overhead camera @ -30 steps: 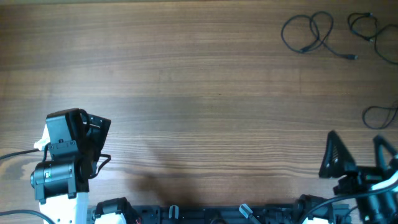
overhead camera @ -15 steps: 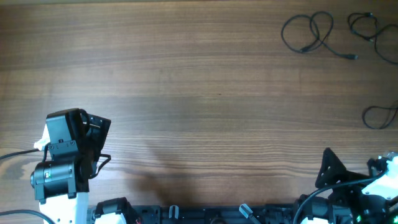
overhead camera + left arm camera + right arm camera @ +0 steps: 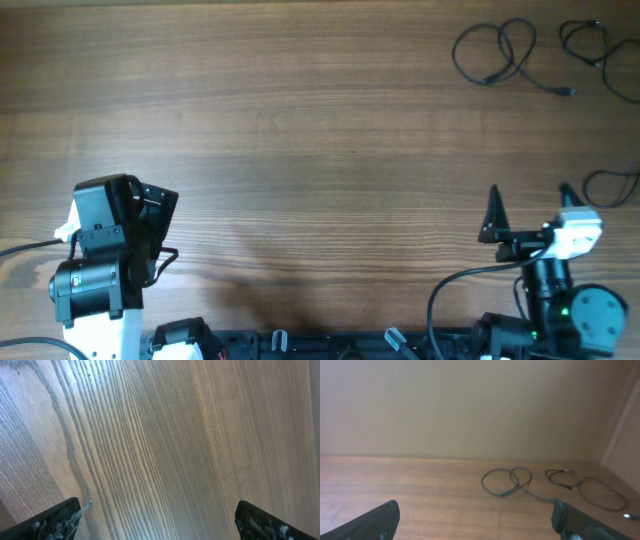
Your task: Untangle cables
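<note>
Thin dark cables lie apart in loose loops at the table's far right. In the overhead view, one double-looped cable [image 3: 488, 79] has a second cable [image 3: 590, 57] beside it. A third loop [image 3: 587, 186] lies at the right edge. My right gripper [image 3: 530, 205] stands open near the front right, pointing toward the far edge, well short of the cables. Its wrist view shows the double-looped cable [image 3: 506, 494] and the second cable [image 3: 576, 487] ahead of the open gripper [image 3: 477, 522]. My left gripper [image 3: 150, 210] rests at the front left, and the left gripper [image 3: 160, 525] is open over bare wood.
The wooden table [image 3: 300, 120] spreads between the arms. The arms' black mounting rail [image 3: 330, 345] runs along the front edge. A plain wall [image 3: 470, 405] rises behind the table's far edge, and a pale panel [image 3: 625, 445] stands at the far right.
The right arm has reached forward and swung left near the front edge, and its gripper now points toward the far side. The left arm and the cables have not moved.
</note>
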You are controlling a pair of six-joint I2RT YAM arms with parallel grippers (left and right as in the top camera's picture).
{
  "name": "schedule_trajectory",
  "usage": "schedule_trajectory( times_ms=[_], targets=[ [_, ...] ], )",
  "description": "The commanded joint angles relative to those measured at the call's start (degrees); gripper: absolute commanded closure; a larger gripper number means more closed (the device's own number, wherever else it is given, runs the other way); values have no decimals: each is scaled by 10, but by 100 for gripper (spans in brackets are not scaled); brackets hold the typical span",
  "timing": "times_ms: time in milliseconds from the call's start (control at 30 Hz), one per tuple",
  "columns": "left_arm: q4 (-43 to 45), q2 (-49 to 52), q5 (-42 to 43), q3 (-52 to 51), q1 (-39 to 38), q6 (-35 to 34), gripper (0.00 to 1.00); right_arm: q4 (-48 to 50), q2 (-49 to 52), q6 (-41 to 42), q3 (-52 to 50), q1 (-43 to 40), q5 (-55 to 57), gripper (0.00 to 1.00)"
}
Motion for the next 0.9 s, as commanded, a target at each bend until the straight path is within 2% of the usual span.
schedule_trajectory(
  times_ms=[0, 200, 333, 600, 733, 867],
  targets=[
    [1, -1, 0, 6, 4, 7, 0, 54, -51, -8, -80, 12, -32, 0],
    [1, -1, 0, 6, 4, 7, 0, 196, -53, -30, -165, 31, -32, 0],
    [1, -1, 0, 6, 4, 7, 0, 242, -53, -26, -216, 52, -11, 0],
    [1, -1, 0, 6, 4, 7, 0, 256, -53, 12, -264, 56, 10, 0],
    [1, -1, 0, 6, 4, 7, 0, 231, -53, 84, -264, 56, 64, 0],
    [1, -1, 0, 6, 4, 7, 0, 230, -53, 56, -264, 56, 64, 0]
  ],
)
